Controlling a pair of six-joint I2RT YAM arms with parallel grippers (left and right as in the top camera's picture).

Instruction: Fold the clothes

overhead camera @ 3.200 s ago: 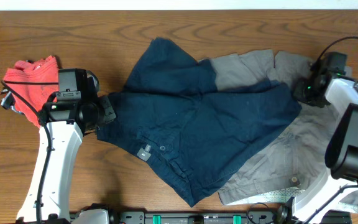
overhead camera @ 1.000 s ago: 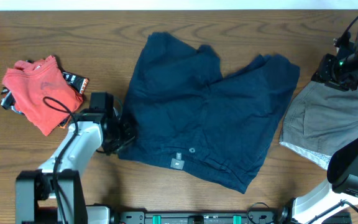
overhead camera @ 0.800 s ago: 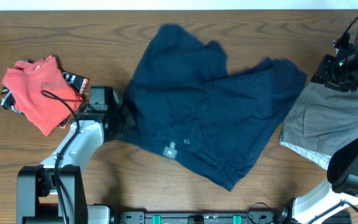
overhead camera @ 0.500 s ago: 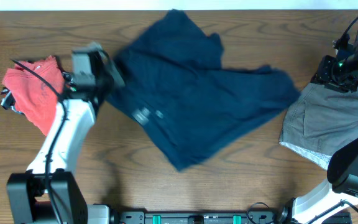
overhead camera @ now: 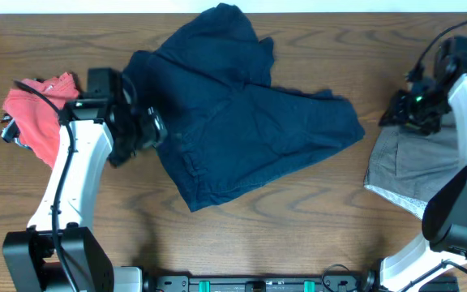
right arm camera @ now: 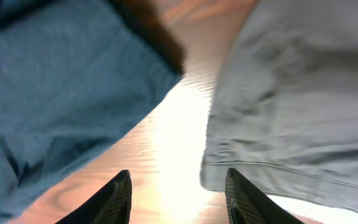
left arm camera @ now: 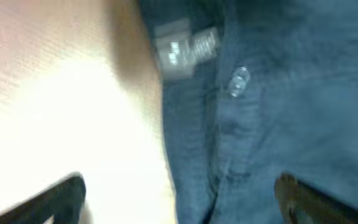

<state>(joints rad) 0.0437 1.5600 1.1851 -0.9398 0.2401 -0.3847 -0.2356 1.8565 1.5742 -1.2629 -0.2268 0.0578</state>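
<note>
Navy blue shorts (overhead camera: 250,130) lie wrinkled and partly doubled over in the middle of the table. In the left wrist view their waistband label (left arm camera: 185,46) and button (left arm camera: 238,81) show, blurred. My left gripper (overhead camera: 154,130) hovers at their left edge with its jaws wide open (left arm camera: 179,205) and nothing held. Grey shorts (overhead camera: 412,166) lie bunched at the right. My right gripper (overhead camera: 408,109) is at their upper left corner. It is open (right arm camera: 179,202) over bare wood, with the navy cloth (right arm camera: 61,93) on one side and the grey shorts (right arm camera: 303,93) on the other.
A red garment (overhead camera: 43,113) lies bunched at the far left with something dark (overhead camera: 8,130) under it. Bare wooden table (overhead camera: 298,235) shows along the front. The navy shorts reach the table's back edge.
My left gripper swung the navy shorts up and to the left, then opened and let them go. They have settled mostly flat, with some wrinkles. My right gripper came in towards the grey shorts' corner.
</note>
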